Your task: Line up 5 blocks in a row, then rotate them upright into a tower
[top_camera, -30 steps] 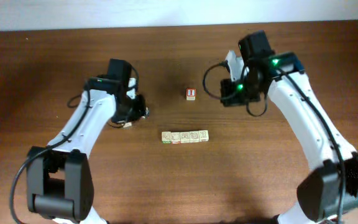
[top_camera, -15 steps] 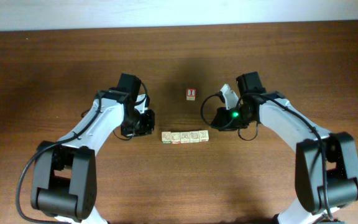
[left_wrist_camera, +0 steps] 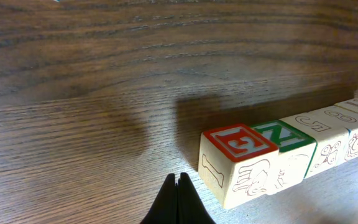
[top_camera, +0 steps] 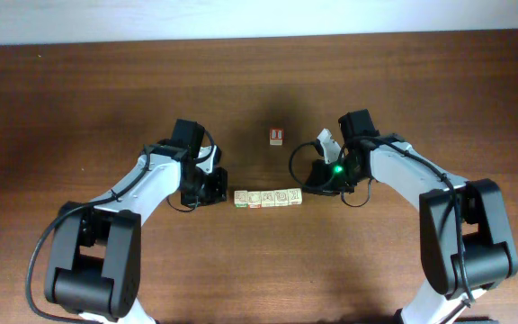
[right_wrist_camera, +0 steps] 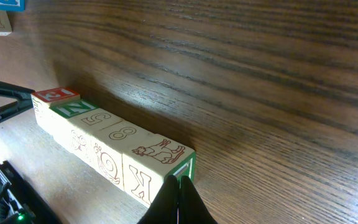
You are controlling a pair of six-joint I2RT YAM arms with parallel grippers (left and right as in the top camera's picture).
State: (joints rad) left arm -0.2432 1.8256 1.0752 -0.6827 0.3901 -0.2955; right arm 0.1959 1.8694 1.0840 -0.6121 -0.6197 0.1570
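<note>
- Clenched shut and empty, the left gripper [left_wrist_camera: 179, 198] sits low over the table [top_camera: 79, 108], just beside the red-topped end of the row.
- Also clenched and empty, the right gripper [right_wrist_camera: 179, 198] is at the opposite, green-edged end; whether it touches cannot be told.
- Five blocks [top_camera: 267, 197] lie touching in one straight row between both grippers.
- One red-faced cube [top_camera: 276, 136] stands apart, beyond the row.

Pale wooden blocks [left_wrist_camera: 272, 155], grained table [left_wrist_camera: 104, 93]
</note>
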